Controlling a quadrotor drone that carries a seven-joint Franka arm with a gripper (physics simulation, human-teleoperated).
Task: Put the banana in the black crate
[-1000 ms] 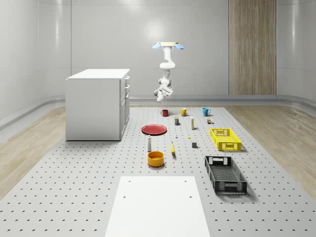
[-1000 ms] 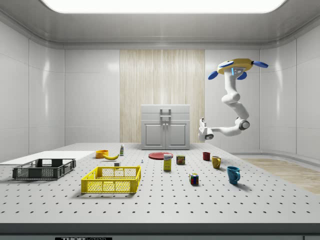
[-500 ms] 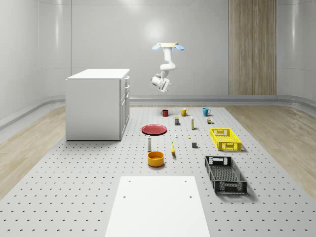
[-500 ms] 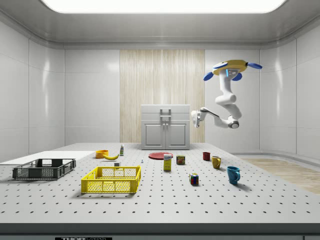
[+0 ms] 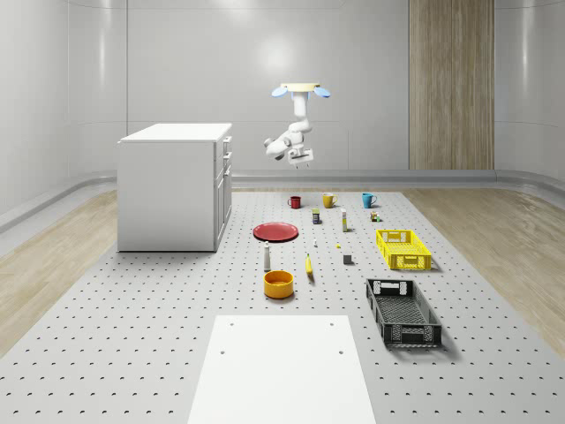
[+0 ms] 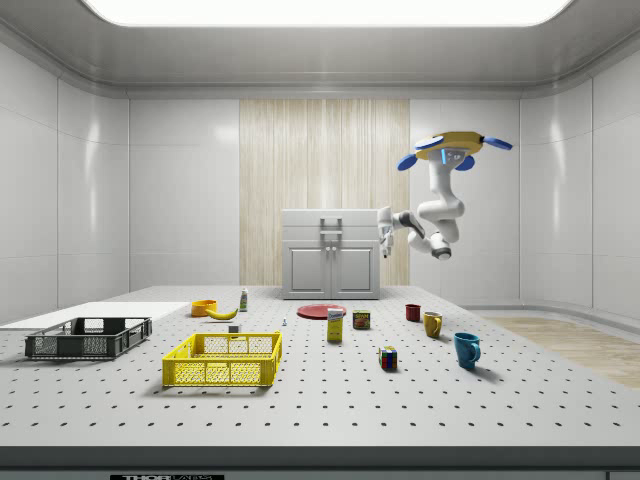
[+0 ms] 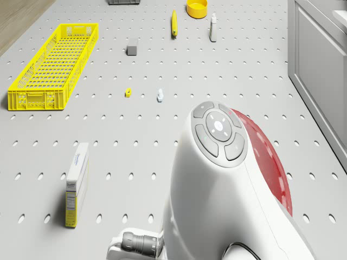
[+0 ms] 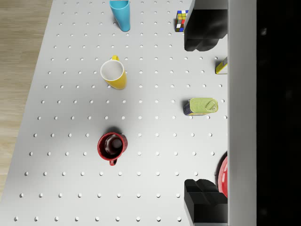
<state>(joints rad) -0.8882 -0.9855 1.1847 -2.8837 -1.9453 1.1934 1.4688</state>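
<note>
The drone (image 5: 301, 88) hovers high over the far end of the bench (image 5: 132, 336), above the mugs, with the gripper (image 8: 203, 113) empty and its fingers (image 8: 203, 200) spread wide, pointing down toward the bench near the green-topped can. The banana (image 5: 309, 265) lies on the bench beside the orange bowl (image 5: 278, 283), well apart from the gripper. The black crate (image 5: 403, 311) and the yellow crate (image 5: 403, 249) both sit empty, so the reach looks not yet begun.
</note>
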